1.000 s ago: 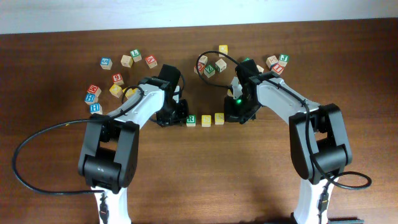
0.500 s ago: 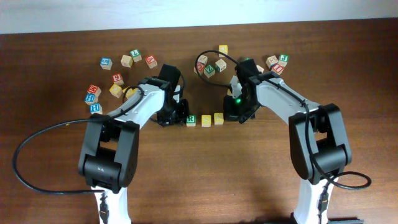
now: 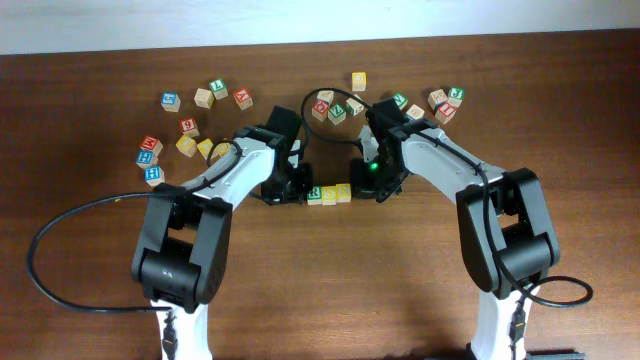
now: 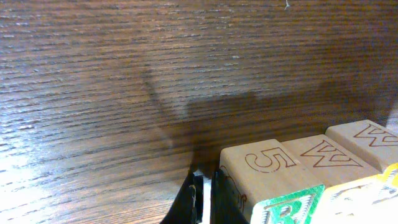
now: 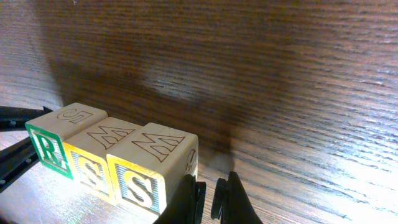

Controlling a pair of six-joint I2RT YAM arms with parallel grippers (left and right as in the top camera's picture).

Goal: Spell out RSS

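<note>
Three cubes stand pressed together in one row at the table's middle: the green R cube (image 3: 314,194) (image 5: 46,147), a yellow S cube (image 3: 329,194) (image 5: 92,169) and a second yellow S cube (image 3: 343,191) (image 5: 140,182). My left gripper (image 3: 299,192) (image 4: 205,194) is shut, holds nothing, and rests against the R cube's (image 4: 287,210) outer side. My right gripper (image 3: 358,188) (image 5: 209,200) is shut and empty, with one finger touching the outer side of the last S cube.
Loose letter cubes lie scattered at the back left (image 3: 190,125) and back right (image 3: 443,100), with a few more (image 3: 338,112) just behind the row. A black cable (image 3: 60,230) loops over the table at the left.
Both grippers have moved inward toward each other. The three cubes, spaced apart before, now touch in a tight row.
</note>
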